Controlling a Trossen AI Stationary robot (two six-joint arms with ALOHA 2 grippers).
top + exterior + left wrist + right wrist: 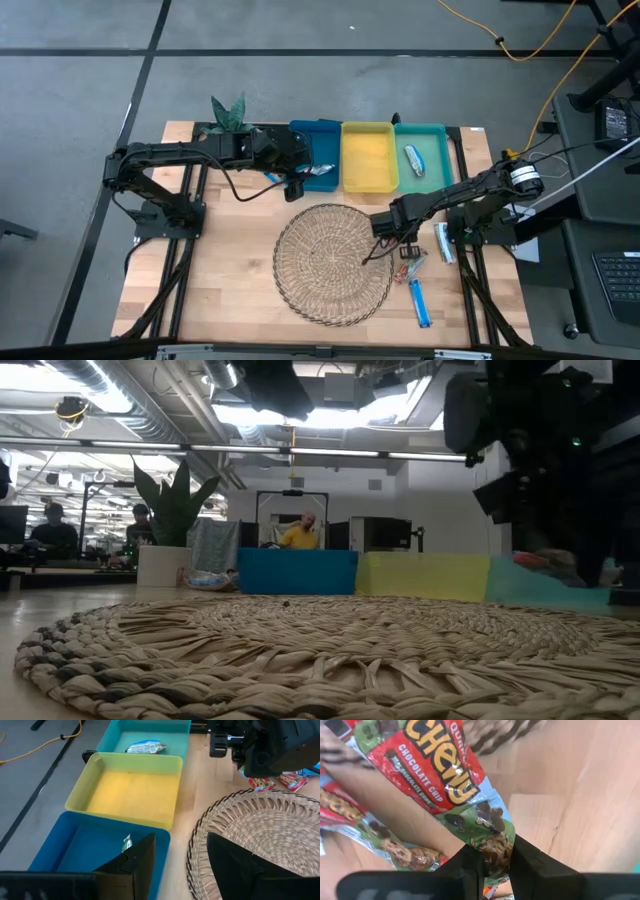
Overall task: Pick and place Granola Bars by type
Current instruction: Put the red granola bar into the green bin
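A red-green bar [445, 775] marked Chewy chocolate chip lies on the desk just beside the wicker mat, its wrapper end pinched between the right tool's [495, 862] fingers. Another red-green bar [350, 815] lies near it. A bright blue bar [422, 303] rests nearby. A silver-white bar [413, 158] lies in the teal tray; another bar [318, 170] lies in the blue tray.
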